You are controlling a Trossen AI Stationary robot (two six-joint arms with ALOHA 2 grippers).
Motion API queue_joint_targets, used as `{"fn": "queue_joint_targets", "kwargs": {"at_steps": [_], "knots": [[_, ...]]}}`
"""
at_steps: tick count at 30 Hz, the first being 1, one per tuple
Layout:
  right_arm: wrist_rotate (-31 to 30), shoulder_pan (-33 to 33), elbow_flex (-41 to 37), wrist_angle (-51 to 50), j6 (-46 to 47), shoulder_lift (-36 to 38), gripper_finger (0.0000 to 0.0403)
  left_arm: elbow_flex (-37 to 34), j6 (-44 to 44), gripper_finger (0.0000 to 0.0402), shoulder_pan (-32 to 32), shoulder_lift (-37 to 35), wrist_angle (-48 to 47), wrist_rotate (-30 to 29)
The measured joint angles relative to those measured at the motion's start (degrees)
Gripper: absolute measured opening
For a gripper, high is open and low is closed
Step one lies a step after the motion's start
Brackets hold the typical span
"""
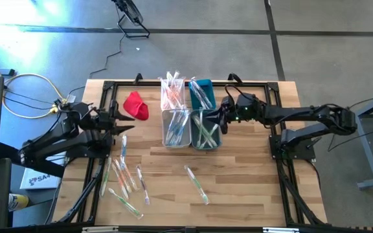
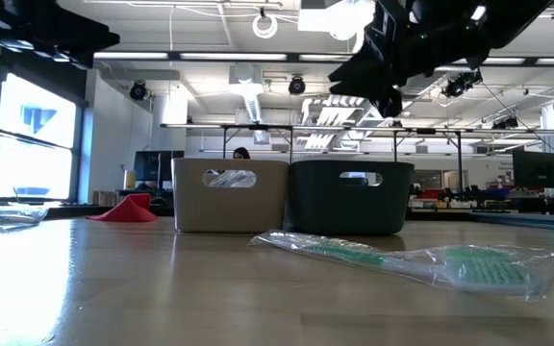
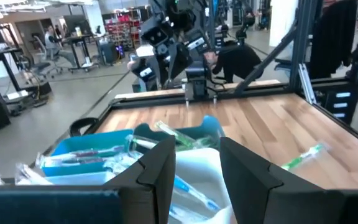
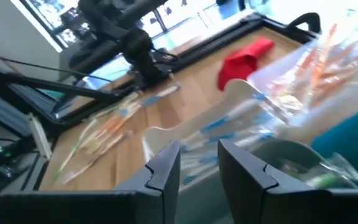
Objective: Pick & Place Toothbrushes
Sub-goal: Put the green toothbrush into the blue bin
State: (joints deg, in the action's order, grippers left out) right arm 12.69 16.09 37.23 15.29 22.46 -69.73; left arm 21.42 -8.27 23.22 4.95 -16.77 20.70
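Observation:
Wrapped toothbrushes lie scattered on the table's near left part (image 1: 123, 176). One more lies apart (image 1: 197, 184); the low view shows it close up, green (image 2: 421, 259). Others stand sorted in four small bins mid-table: pink and orange (image 1: 173, 92), blue (image 1: 175, 127), green (image 1: 205, 131). My right gripper (image 1: 214, 120) (image 4: 197, 152) hovers partly closed above the green-brush bin. My left gripper (image 1: 123, 118) (image 3: 197, 149) is open and empty near the table's left side, beside the red cloth (image 1: 136, 105), pointing toward the bins.
The four bins sit close together in a square; the teal one (image 1: 203, 90) is at the far right. A black frame (image 1: 283, 162) runs around the table. Bare wood lies between the bins and the near edge (image 1: 238, 194). Cables lie off the table's left side (image 1: 24, 90).

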Motion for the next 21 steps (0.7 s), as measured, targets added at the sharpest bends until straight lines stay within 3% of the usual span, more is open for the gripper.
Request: {"fn": "queue_joint_targets", "kwargs": {"at_steps": [3, 9, 16, 21], "knots": [[-2.6, -3.3, 0.0, 1.1, -1.1, 0.0, 0.01, -0.7, 0.1, 0.0124, 0.0, -2.6, -2.7, 1.7], [-15.8, -11.2, 1.0, -0.6, -1.3, 0.0, 0.01, -2.5, 2.6, 0.0124, 0.0, -4.6, -5.9, 4.6], [-29.9, -20.1, 12.1, -16.1, -1.1, -1.5, 0.01, -2.5, 6.1, 0.0124, 0.0, -4.0, -6.0, 4.7], [-34.4, -24.2, 20.8, -25.8, 1.6, -6.0, 0.01, -2.4, 7.1, 0.0124, 0.0, -4.0, -5.8, 4.5]]}}
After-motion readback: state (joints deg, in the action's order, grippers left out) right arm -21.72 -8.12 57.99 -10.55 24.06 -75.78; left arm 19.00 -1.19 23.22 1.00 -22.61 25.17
